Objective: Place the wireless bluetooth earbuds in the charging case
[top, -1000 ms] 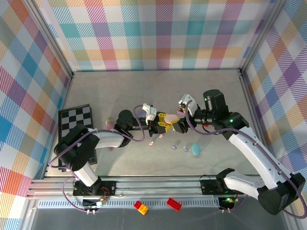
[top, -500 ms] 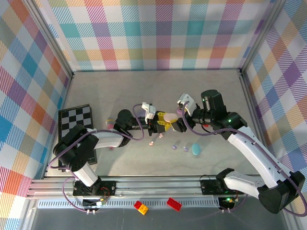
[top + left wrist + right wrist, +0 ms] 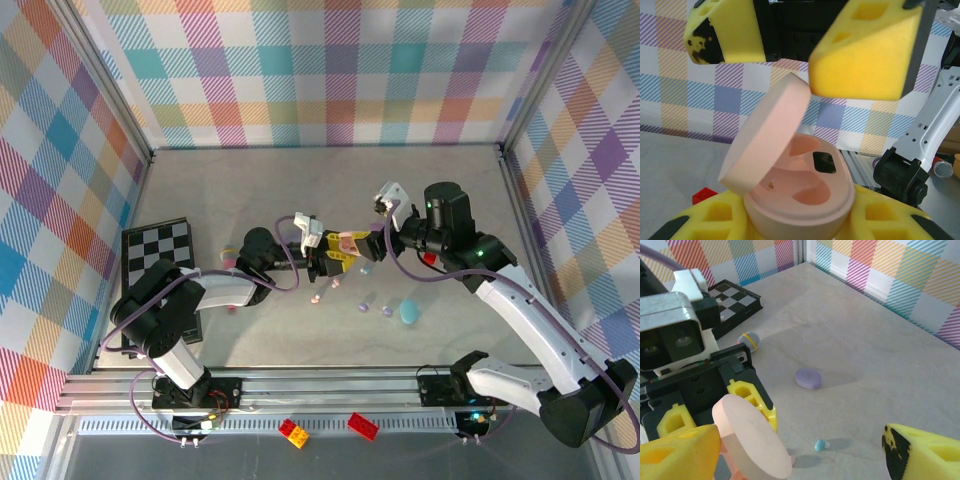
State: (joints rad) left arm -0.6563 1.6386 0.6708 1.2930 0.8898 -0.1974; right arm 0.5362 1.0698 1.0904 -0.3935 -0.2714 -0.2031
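Observation:
My left gripper (image 3: pixel 337 257) is shut on the pink charging case (image 3: pixel 805 200), whose base sits between its yellow pads (image 3: pixel 705 220). The lid (image 3: pixel 767 140) is tilted open and both wells are empty. My right gripper (image 3: pixel 372 247) stands open around the lid (image 3: pixel 752 435). One of its pads (image 3: pixel 865 50) is right at the lid's upper edge; I cannot tell whether they touch. A teal earbud (image 3: pixel 819 444) lies on the table just beyond. Pink earbuds (image 3: pixel 316 298) and lavender earbuds (image 3: pixel 366 300) lie in front of the grippers.
A teal case (image 3: pixel 409 312) lies near the lavender buds and a lavender case (image 3: pixel 808 378) farther back. A checkered board (image 3: pixel 158 255) sits at the left, with a grey ball with a yellow band (image 3: pixel 749 340) near it. Toy bricks (image 3: pixel 293 432) rest on the front rail.
My right gripper has swung up and back a little, its fingers now level with the lid. The lid looks more tilted from above. The left arm has held still.

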